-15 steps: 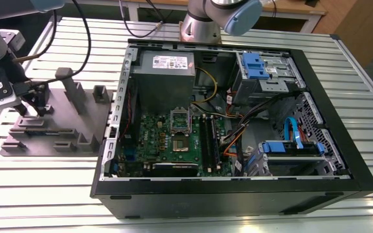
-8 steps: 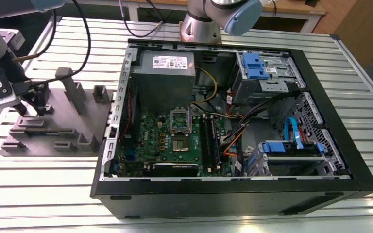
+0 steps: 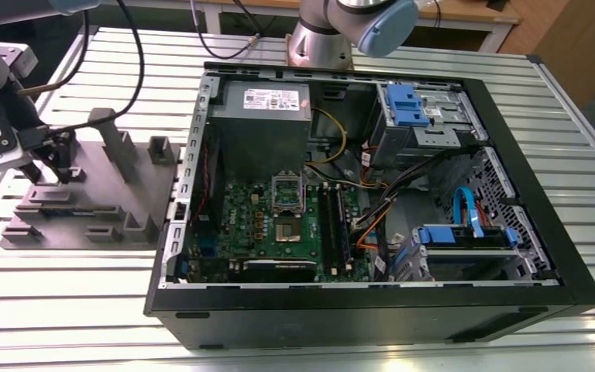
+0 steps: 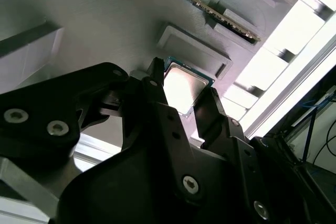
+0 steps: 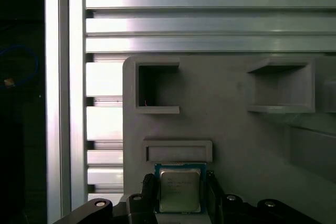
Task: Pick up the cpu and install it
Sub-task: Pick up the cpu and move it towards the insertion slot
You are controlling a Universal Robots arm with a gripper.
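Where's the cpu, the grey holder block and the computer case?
cpu [image 5: 179,191], first wrist view, middle of its metal top.
grey holder block [image 5: 231,129], first wrist view, bare flat surface.
computer case [image 3: 380,318], exterior view, black outer wall.

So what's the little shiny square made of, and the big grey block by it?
The cpu top looks like metal: silvery, smooth, with a dull shine. Its thin greenish rim may be circuit board, but that is a guess. The grey block is probably plastic: matte, one even grey, with square pockets and no glint.
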